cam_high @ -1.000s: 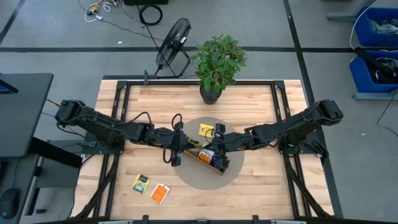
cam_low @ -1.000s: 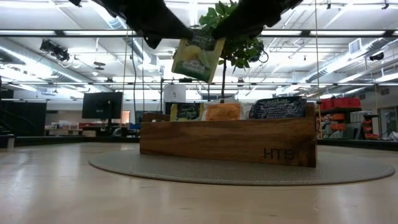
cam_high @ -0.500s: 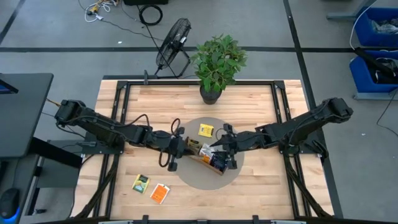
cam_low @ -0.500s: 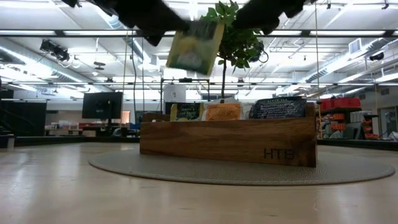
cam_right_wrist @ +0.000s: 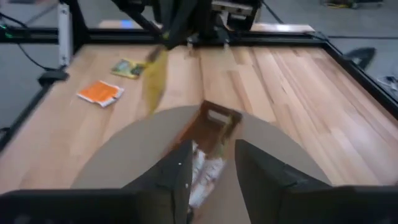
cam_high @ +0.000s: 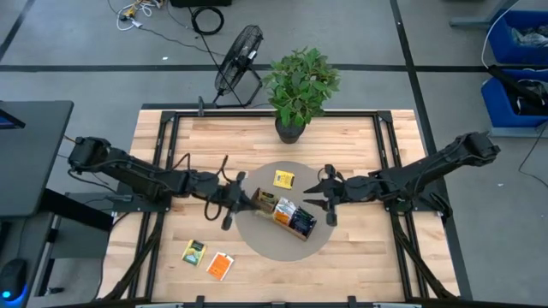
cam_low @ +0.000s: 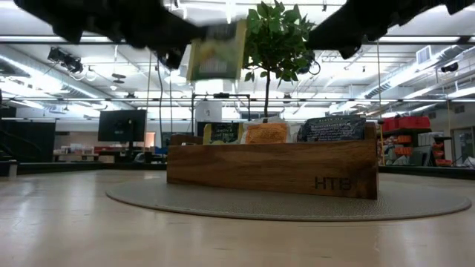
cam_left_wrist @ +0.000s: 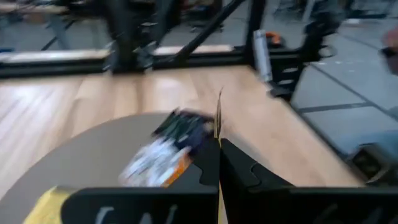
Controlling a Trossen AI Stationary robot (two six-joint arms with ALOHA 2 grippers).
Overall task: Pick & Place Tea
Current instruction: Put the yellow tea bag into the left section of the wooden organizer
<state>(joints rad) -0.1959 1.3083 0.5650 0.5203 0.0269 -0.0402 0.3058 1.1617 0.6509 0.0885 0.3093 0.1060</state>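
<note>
The left gripper [cam_left_wrist: 217,163] had its two dark fingers pressed together on the edge of a small flat yellow-green tea sachet [cam_low: 216,50], holding it in the air. In the low view the sachet hung above the left end of the long brown wooden compartment tray [cam_low: 272,169], clear of it. In the high view the left gripper [cam_high: 242,199] sat just beside that end of the tray [cam_high: 286,216], over the edge of the round grey mat [cam_high: 257,240].

The right gripper [cam_right_wrist: 208,169] had its fingers spread apart, with nothing between them. In the high view it [cam_high: 318,194] hovered just off the tray's other side, above the mat.

Upright in the tray stood several sachets, among them a dark blue sachet [cam_low: 332,128] and an orange sachet [cam_low: 266,132].

A yellow sachet [cam_high: 283,179] lay flat on the mat, near the tray. Two more lay well apart on the bare wooden tabletop [cam_high: 360,141], towards its front left corner: a green-and-yellow sachet [cam_high: 193,252] and an orange one [cam_high: 221,266], side by side.

A potted green plant [cam_high: 300,85] stood at the table's far edge.
</note>
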